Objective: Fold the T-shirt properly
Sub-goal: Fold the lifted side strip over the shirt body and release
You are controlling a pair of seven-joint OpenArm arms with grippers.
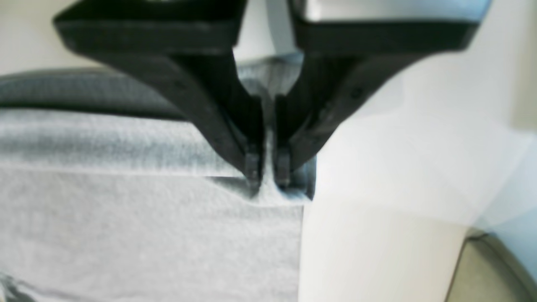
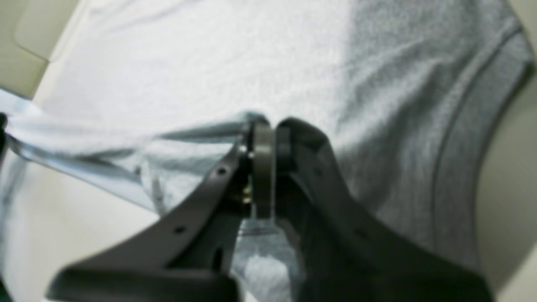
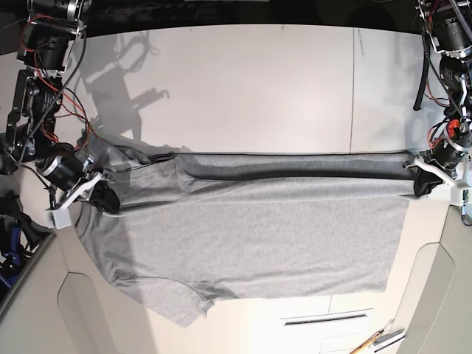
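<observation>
- Up close in the left wrist view, our left gripper has its two black fingers nearly together, pinching a thin edge of the T-shirt at a corner of the cloth. The grey fabric spreads out to the left of the tips, and a darker fold runs across behind them. To the right lies the bare white table.
- Looking through the right wrist view, our right gripper is clamped on a bunched fold of the T-shirt; cloth is squeezed between the fingers and stretches away to the left in a taut ridge. The ribbed collar curves down the right side. This picture is blurred, so we cannot make out finer detail.
- From the base view, we see the T-shirt spread wide across the white table, plain side up, with its far edge lifted into a long fold between both arms. Our right gripper holds the end on the view's left, and our left gripper holds the end on the view's right. One sleeve sticks out toward the near edge.
</observation>
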